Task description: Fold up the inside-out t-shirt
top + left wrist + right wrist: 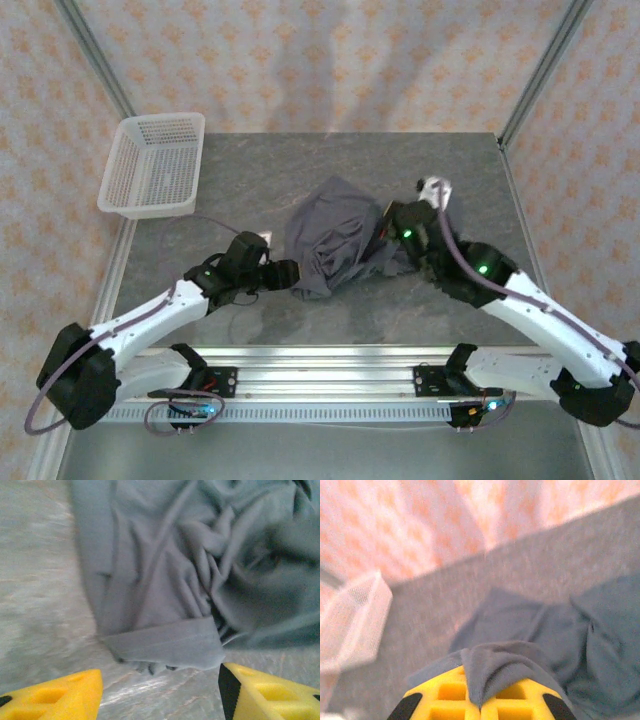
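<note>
Left gripper [285, 272], top view: at the near-left edge of the shirt [335, 235], which lies crumpled mid-bench [300, 325]; right gripper [392, 228] at the shirt's right side; basket [155, 165] on the far-left corner. Left wrist view: yellow fingers [60, 697] stand apart, just short of a turned-up hem [170, 647], holding nothing. Right wrist view: the right gripper's fingers [445, 700] are pressed together, clamped on a fold of the shirt [495, 667], the rest spread beyond and to the right, the basket [350, 625] blurred at left.
</note>
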Controlling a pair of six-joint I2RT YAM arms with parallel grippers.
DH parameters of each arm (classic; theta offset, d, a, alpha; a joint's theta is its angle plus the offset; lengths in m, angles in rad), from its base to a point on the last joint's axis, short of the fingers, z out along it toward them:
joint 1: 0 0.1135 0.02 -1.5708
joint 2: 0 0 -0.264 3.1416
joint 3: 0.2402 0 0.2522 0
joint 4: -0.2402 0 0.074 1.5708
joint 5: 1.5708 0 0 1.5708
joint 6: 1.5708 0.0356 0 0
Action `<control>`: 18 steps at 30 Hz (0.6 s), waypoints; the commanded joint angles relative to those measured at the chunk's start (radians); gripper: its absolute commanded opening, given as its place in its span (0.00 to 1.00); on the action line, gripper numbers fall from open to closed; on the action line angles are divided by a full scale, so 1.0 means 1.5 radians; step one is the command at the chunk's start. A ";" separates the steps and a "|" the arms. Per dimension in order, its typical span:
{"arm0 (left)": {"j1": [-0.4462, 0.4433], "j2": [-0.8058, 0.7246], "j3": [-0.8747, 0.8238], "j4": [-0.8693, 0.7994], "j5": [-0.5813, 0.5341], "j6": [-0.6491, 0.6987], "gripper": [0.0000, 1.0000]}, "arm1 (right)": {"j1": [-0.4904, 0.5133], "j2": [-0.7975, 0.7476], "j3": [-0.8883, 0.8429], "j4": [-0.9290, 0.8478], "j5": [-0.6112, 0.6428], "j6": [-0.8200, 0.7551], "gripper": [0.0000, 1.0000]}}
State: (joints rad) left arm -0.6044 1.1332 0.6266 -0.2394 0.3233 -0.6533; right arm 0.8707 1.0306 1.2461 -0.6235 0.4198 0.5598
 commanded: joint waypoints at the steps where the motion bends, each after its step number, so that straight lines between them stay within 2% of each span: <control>1: -0.049 0.036 0.013 0.037 0.039 0.030 0.65 | -0.020 0.064 0.073 0.045 -0.047 -0.095 0.00; 7: -0.122 0.187 0.058 0.082 0.057 0.023 0.75 | -0.036 0.137 0.195 0.023 -0.088 -0.098 0.00; 10: -0.141 0.254 0.098 0.105 0.013 0.001 0.81 | -0.042 0.143 0.223 0.018 -0.087 -0.089 0.00; 14: -0.133 0.270 0.119 0.187 -0.039 -0.029 0.84 | -0.054 0.140 0.237 0.001 -0.088 -0.071 0.00; 16: -0.129 0.269 0.144 0.193 -0.095 -0.027 0.83 | -0.065 0.134 0.240 -0.009 -0.099 -0.058 0.00; 17: -0.124 0.272 0.152 0.192 -0.121 -0.026 0.79 | -0.070 0.131 0.240 -0.012 -0.101 -0.054 0.00; 18: -0.112 0.276 0.161 0.183 -0.147 -0.026 0.68 | -0.078 0.124 0.241 -0.017 -0.101 -0.050 0.00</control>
State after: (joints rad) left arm -0.7998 1.5478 0.8108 -0.0303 0.2584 -0.6853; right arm 0.7757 1.2587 1.5700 -0.6140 0.2756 0.4599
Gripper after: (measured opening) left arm 0.708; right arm 0.039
